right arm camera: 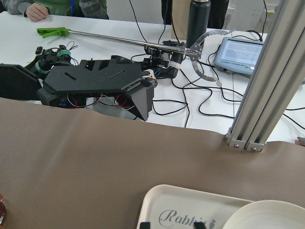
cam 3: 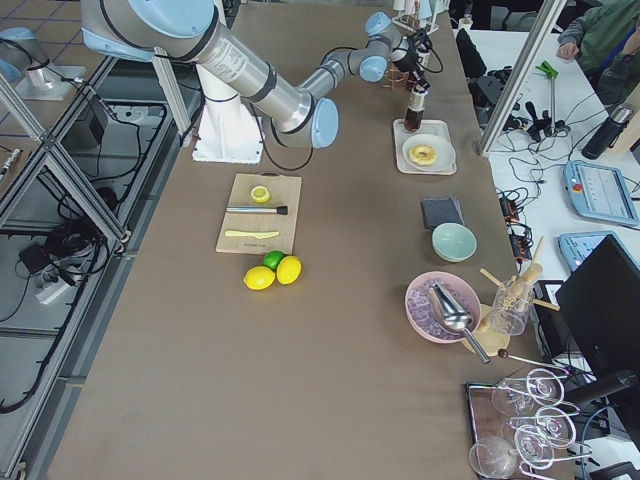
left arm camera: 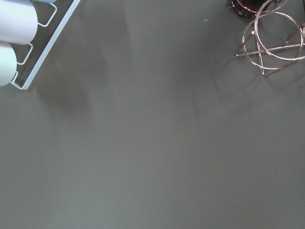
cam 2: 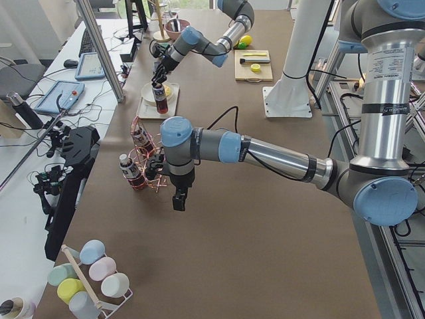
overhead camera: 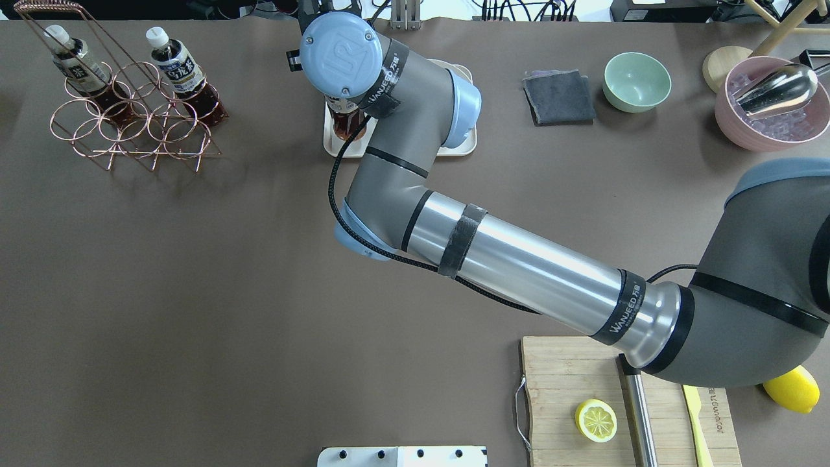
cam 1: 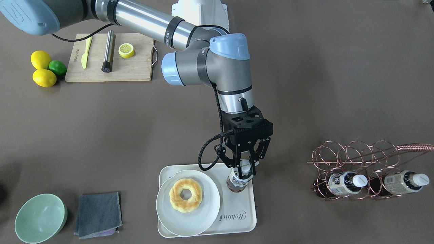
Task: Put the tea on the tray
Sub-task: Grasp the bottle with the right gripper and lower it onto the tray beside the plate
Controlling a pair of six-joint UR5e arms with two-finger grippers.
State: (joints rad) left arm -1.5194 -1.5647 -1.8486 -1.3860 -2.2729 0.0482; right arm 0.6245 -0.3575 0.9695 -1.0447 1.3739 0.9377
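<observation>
A tea bottle [cam 1: 238, 179] is held tilted at the tray's [cam 1: 237, 206] corner nearest the rack, beside a round white plate [cam 1: 206, 217] with a doughnut [cam 1: 185, 195]. My right gripper [cam 1: 243, 166] points down with its fingers closed on the bottle's neck under the white cap. In the overhead view the wrist hides most of the bottle [overhead camera: 343, 123]. The right wrist view shows the tray's "Rabbit" script [right arm camera: 183, 217]. Two more tea bottles [cam 1: 342, 181] [cam 1: 403, 181] lie in the copper wire rack [cam 1: 356, 152]. My left gripper [cam 2: 179, 199] hangs over the table beside the rack; I cannot tell whether it is open.
A green bowl [cam 1: 40, 217] and a grey cloth [cam 1: 98, 213] lie beside the tray. A cutting board [cam 1: 135, 71] with a lemon half, knife and steel rod, plus lemons and a lime [cam 1: 57, 67], is near the robot. A pink bowl [overhead camera: 771, 104] holds ice and a scoop.
</observation>
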